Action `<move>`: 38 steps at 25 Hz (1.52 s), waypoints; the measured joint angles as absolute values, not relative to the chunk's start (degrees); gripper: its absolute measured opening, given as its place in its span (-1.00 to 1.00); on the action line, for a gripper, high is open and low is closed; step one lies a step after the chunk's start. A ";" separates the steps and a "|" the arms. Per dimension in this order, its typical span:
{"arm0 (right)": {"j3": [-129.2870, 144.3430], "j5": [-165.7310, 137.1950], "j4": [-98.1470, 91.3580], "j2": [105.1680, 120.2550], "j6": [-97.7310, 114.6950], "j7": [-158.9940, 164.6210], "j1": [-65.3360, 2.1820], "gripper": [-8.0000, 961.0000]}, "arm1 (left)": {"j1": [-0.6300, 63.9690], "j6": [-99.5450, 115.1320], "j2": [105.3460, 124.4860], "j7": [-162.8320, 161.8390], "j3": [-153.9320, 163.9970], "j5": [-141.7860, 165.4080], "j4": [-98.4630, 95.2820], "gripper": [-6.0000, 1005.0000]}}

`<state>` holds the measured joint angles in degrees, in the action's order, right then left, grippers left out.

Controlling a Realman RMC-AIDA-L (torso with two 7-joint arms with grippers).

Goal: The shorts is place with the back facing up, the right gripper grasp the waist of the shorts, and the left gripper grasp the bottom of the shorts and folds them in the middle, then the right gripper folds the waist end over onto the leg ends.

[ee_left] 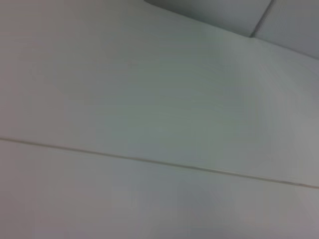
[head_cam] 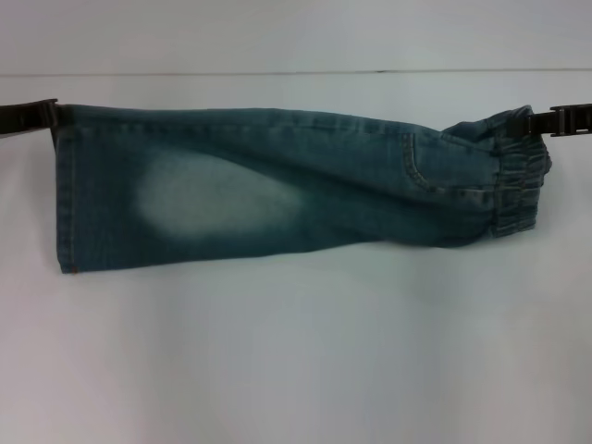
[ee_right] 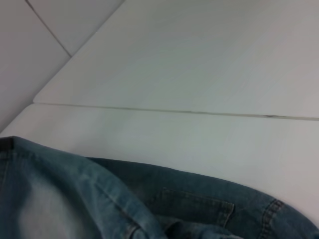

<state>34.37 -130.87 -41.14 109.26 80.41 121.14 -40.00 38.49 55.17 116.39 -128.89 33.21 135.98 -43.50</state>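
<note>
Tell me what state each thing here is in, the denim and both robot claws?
Shorts: folded in half lengthwise, held up over the white table, elastic waist bunched at the right end.
Left gripper: at the leg-end far corner, holding the fabric.
Right gripper: at the waist's far corner, holding the bunched fabric.

Folded denim shorts (head_cam: 277, 190) held over white table (head_cam: 296, 370), left gripper (head_cam: 46, 115) at hem, right gripper (head_cam: 541, 121) at waist
</note>
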 joint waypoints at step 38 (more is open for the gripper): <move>36.61 -132.45 -41.03 109.24 67.24 120.24 -40.47 -0.88 | 40.58 54.17 118.42 -130.20 37.65 138.36 -43.92 -0.96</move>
<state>36.61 -132.45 -41.03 109.24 67.24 120.24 -40.47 40.58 54.17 118.42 -130.20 37.65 138.36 -43.92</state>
